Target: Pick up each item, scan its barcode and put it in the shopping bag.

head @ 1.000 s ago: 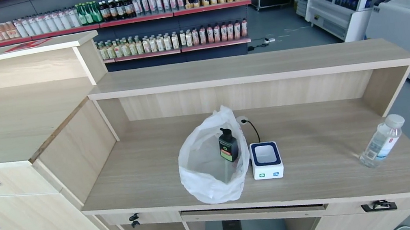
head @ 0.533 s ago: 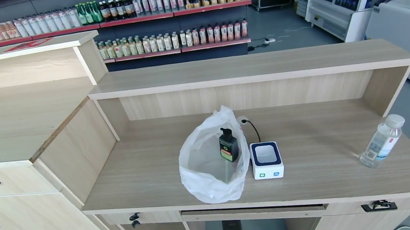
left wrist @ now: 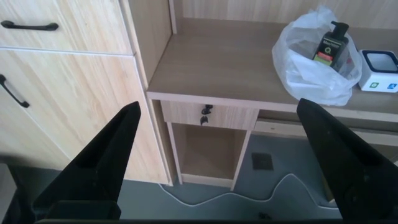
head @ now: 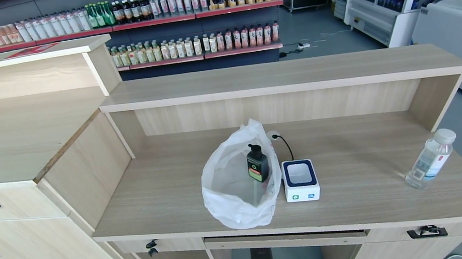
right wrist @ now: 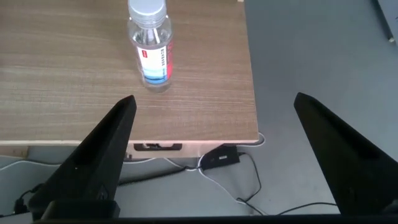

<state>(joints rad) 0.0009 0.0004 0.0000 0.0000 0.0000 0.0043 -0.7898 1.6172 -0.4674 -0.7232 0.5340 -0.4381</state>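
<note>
A clear water bottle with a white cap and a red-and-blue label is standing well to the right of the scanner. The white shopping bag, holding a black pump bottle, is sitting against the scanner's left side. The left gripper and the right gripper are both gaping wide, gripping nothing.

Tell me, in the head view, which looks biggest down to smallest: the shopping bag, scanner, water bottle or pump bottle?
1. shopping bag
2. scanner and water bottle: about alike, so I won't rank them
3. pump bottle, standing in the bag
</note>
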